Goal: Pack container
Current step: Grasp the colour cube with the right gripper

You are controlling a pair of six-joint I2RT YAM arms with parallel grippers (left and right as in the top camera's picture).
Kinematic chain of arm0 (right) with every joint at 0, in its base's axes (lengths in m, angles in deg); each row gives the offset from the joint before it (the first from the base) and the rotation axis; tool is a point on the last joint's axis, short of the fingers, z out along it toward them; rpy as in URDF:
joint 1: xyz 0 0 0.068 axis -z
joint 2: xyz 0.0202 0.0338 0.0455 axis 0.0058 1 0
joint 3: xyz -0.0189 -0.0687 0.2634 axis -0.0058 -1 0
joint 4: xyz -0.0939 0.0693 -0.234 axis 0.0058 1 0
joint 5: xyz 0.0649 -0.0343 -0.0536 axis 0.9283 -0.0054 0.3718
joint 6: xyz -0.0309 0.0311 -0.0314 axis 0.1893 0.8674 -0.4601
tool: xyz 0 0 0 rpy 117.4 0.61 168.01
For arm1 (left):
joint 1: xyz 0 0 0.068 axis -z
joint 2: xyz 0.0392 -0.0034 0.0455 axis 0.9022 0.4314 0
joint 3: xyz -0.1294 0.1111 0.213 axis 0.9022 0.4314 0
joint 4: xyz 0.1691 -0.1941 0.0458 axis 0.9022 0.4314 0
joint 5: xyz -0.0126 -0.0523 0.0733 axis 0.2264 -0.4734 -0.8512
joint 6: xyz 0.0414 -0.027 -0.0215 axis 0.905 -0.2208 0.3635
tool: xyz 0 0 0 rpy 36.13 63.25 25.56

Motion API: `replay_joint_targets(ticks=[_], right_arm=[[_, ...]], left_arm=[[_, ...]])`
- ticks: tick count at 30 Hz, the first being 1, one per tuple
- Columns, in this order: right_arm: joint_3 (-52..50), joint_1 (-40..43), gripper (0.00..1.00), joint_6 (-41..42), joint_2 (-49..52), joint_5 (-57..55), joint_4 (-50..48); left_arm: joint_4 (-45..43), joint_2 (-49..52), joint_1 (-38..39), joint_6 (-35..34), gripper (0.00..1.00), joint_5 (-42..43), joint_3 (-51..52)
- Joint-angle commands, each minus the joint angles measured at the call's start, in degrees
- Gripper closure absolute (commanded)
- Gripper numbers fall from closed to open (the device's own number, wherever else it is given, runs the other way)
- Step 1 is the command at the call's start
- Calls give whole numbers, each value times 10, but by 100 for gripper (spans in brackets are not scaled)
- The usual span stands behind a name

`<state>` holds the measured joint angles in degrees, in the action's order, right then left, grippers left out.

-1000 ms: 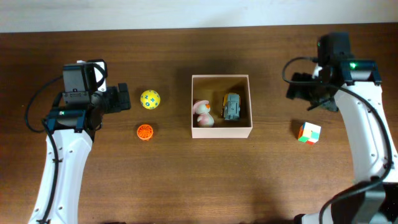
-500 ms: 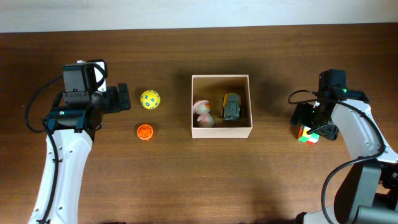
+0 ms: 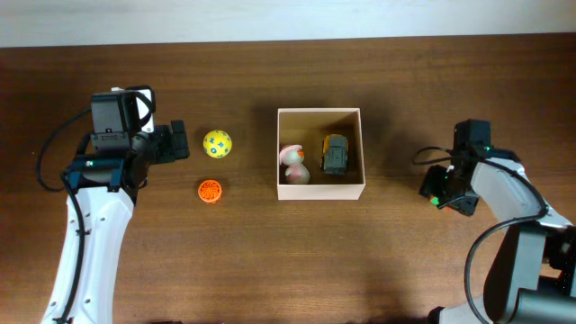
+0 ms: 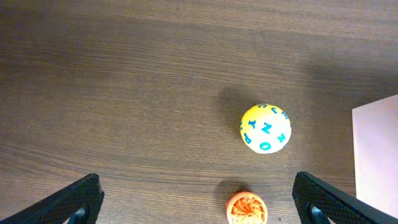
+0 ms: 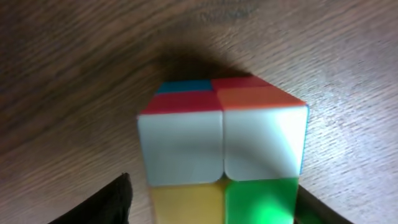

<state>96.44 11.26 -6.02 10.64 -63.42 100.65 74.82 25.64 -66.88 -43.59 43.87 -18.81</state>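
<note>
Right gripper [image 3: 443,191] is down over the cube [image 5: 221,149] on the table [image 3: 405,261], well to the right of the container [image 3: 319,191]. In the wrist view its two dark fingers [image 5: 118,200] stand apart, one on each side of the cube, and a sliver of wood shows between the left one and the cube's face. From overhead the cube is almost hidden under the gripper.

The container sits at the middle of the table, open side up. A pink toy [image 3: 293,165] lies against its left wall, and a grey and yellow car [image 3: 335,154] lies beside that toy.

Left gripper [image 3: 177,142] hovers left of the container with fingers spread wide and nothing between them. A ball [image 3: 217,143] lies just off its tips, and an orange disc [image 3: 210,190] lies nearby.
</note>
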Motion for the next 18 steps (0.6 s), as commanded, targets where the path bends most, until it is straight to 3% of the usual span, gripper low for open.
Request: replay_joint_targets(ticks=[1, 7, 13, 18], right_arm=[[-4, 4, 36, 9, 4, -3, -8], [-4, 4, 53, 9, 4, -5, -25], [-4, 4, 61, 9, 4, -5, -31], [7, 4, 61, 6, -2, -5, -24]], left_arm=[[-1, 4, -3, -7, 1, 6, -10], [-1, 4, -3, -7, 1, 6, -10], [0, 4, -3, -7, 1, 6, -10], [-1, 4, -3, -7, 1, 6, -10]])
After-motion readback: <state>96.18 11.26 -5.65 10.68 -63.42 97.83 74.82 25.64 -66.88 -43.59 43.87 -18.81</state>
